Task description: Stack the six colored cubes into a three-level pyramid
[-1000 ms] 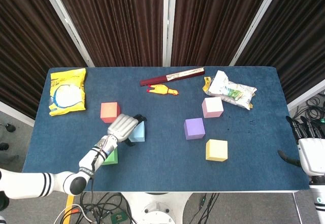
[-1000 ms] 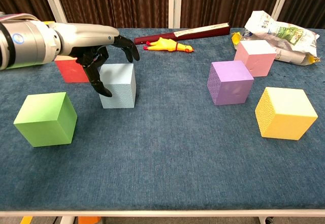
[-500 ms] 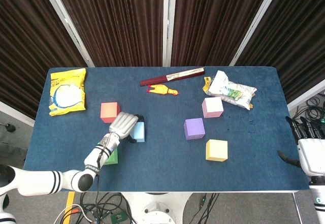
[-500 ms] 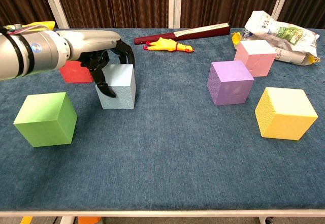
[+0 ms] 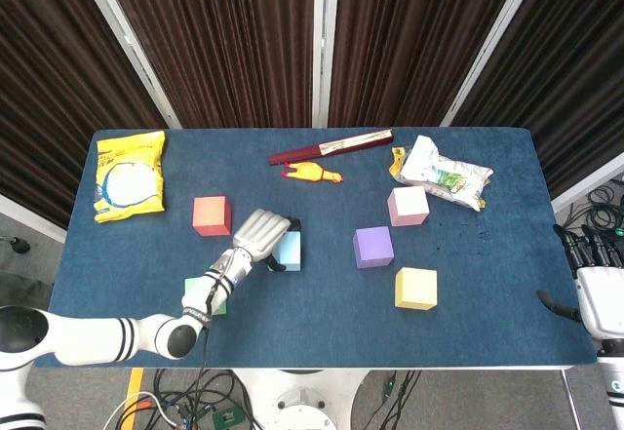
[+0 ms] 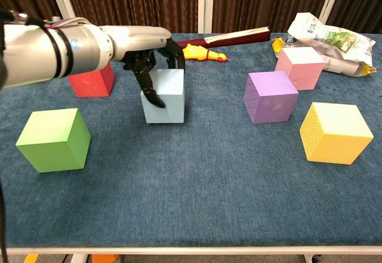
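Observation:
My left hand (image 5: 261, 235) (image 6: 152, 54) grips the light blue cube (image 5: 291, 252) (image 6: 168, 100) from above and from its left side, low over the cloth left of the middle. Behind the hand to the left stands the red cube (image 5: 212, 215) (image 6: 92, 79). The green cube (image 5: 207, 298) (image 6: 54, 139) sits near the front left, partly under my forearm in the head view. On the right stand the purple cube (image 5: 373, 247) (image 6: 270, 96), pink cube (image 5: 409, 206) (image 6: 299, 59) and yellow cube (image 5: 416, 288) (image 6: 334, 132). My right hand (image 5: 595, 289) hangs empty, fingers apart, beyond the table's right edge.
A yellow snack bag (image 5: 130, 175) lies at the far left. A rubber chicken (image 5: 312, 173) (image 6: 200, 52) and a dark red stick (image 5: 331, 144) (image 6: 218, 39) lie at the back middle. A crumpled white bag (image 5: 444, 172) (image 6: 325, 36) sits behind the pink cube.
My left hand closed around the light blue cube and carried it to the right, away from the red and green cubes. The right hand has stayed still.

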You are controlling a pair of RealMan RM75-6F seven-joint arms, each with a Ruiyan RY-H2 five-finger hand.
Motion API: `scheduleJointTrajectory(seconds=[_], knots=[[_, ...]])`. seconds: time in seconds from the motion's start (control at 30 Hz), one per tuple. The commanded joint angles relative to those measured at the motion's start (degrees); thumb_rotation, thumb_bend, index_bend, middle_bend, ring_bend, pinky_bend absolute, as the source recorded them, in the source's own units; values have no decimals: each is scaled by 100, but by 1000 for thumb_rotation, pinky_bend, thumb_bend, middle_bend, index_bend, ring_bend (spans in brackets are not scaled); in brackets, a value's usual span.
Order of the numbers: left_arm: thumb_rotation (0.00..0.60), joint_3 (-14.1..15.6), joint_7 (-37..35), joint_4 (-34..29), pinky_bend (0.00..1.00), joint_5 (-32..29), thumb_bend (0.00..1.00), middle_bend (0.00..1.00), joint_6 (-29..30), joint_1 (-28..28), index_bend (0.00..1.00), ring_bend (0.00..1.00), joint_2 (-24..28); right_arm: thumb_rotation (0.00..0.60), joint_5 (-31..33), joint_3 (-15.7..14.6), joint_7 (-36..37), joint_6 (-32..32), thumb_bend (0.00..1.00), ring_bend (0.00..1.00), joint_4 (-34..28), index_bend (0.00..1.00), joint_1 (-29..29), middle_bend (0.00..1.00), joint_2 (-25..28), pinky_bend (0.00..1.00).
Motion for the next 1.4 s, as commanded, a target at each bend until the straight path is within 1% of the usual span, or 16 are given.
scheduleJointTrajectory(seconds=[0.03, 0.17, 0.4, 0.63, 0.93, 1.07, 1.2, 1.3, 1.4], knots=[[600, -69, -63, 172, 843, -20, 0, 443, -118, -120, 402, 794, -108, 600, 17, 3, 1, 11, 74, 12, 0, 0, -14, 160, 10, 175], [600, -87, -25, 358, 842, -82, 0, 432, -196, -262, 400, 792, -214, 600, 26, 1, 17, 43, 74, 12, 12, 0, -41, 160, 8, 175], [600, -58, 132, 487, 836, -150, 0, 428, -139, -436, 399, 792, -380, 600, 61, 4, 63, 35, 75, 12, 53, 0, -57, 161, 0, 175], [600, 27, 342, 597, 825, -296, 0, 407, -52, -540, 388, 792, -471, 600, 90, 10, 118, 36, 75, 12, 106, 0, -74, 160, -12, 175], [600, 87, 404, 610, 817, -408, 0, 345, -75, -602, 313, 792, -480, 600, 99, 16, 142, 37, 86, 14, 135, 0, -82, 181, -32, 175], [600, 87, 372, 577, 812, -377, 0, 311, -41, -596, 254, 792, -458, 600, 112, 26, 173, 35, 98, 22, 148, 0, -82, 201, -45, 175], [600, 100, 359, 497, 810, -301, 0, 287, 24, -574, 229, 791, -395, 600, 87, 25, 170, 57, 98, 23, 159, 0, -87, 199, -55, 175], [600, 126, 331, 339, 809, -230, 0, 271, 89, -519, 214, 791, -289, 600, 74, 29, 177, 77, 98, 22, 154, 0, -92, 196, -51, 175], [600, 123, 252, 31, 808, -102, 0, 257, 237, -406, 208, 789, -67, 600, 57, 31, 181, 89, 99, 22, 147, 0, -93, 196, -51, 175]])
